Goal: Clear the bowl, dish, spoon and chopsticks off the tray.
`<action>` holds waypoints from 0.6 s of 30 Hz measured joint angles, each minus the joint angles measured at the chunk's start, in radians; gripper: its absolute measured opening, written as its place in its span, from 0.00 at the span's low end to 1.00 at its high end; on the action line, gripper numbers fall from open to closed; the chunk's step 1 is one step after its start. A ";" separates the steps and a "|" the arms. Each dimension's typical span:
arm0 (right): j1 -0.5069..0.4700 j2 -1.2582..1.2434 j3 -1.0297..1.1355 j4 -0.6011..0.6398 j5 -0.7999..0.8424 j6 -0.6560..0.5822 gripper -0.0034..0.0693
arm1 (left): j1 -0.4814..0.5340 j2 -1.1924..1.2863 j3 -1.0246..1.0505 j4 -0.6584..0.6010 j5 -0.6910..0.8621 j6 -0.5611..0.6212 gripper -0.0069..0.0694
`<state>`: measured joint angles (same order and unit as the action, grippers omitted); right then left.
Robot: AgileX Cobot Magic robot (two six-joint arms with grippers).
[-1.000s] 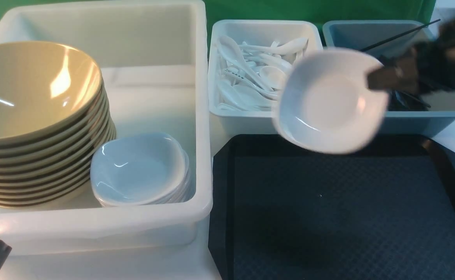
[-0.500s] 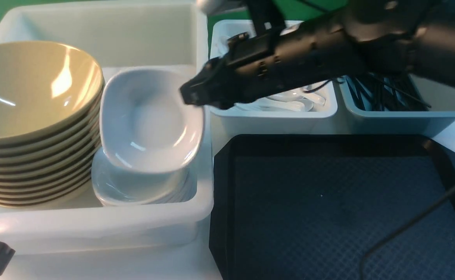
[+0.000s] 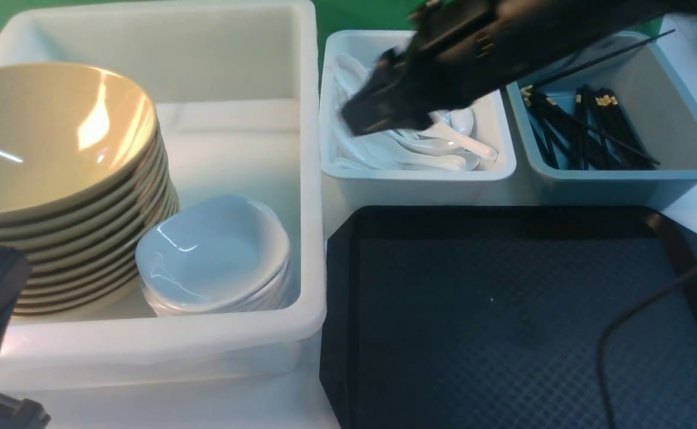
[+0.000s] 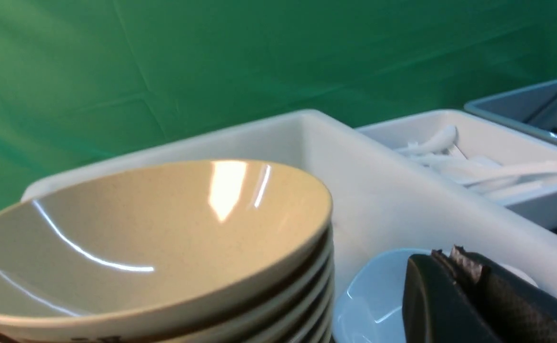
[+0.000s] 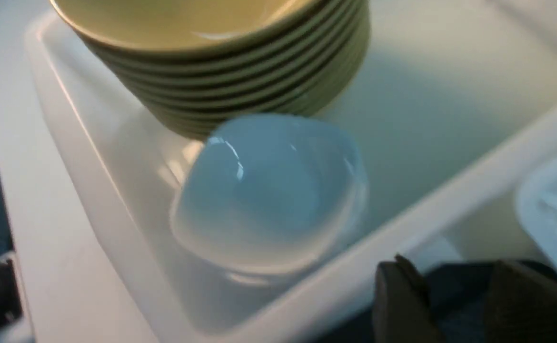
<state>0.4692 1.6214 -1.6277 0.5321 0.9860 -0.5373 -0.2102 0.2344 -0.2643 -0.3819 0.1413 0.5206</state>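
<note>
With nothing on the tray (image 3: pixel 503 333), the dish (image 3: pixel 211 256) tops its white stack beside the bowls (image 3: pixel 56 143) in the tub (image 3: pixel 310 179), the blurred right gripper (image 5: pixel 454 305) seemingly parted and empty, the left gripper (image 4: pixel 469 281) pressed together.

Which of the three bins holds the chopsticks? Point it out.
The grey-blue bin, rightmost of the three. The chopsticks lie inside; the middle bin holds white spoons, the big one bowls.

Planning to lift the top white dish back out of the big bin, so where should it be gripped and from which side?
Grip the top white dish by its thin upturned rim, one finger inside and one outside, coming from above on the edge away from the bowl stack. The bowls crowd its left edge and the bin wall stands near its right, so a level side approach looks blocked.
</note>
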 joint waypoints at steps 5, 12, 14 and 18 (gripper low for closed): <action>-0.001 -0.164 0.029 -0.353 0.100 0.142 0.11 | 0.000 0.000 0.000 0.000 0.032 0.000 0.08; -0.008 -0.474 0.352 -0.751 0.043 0.347 0.09 | 0.000 0.000 0.000 0.000 0.058 0.000 0.08; -0.009 -0.594 0.506 -0.832 -0.044 0.427 0.09 | 0.000 0.000 0.000 0.000 0.061 0.000 0.08; -0.010 -0.778 0.745 -0.864 -0.253 0.537 0.09 | 0.000 0.000 0.000 0.000 0.063 0.000 0.08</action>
<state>0.4594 0.8431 -0.8830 -0.3320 0.7333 0.0000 -0.2102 0.2344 -0.2643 -0.3819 0.2039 0.5206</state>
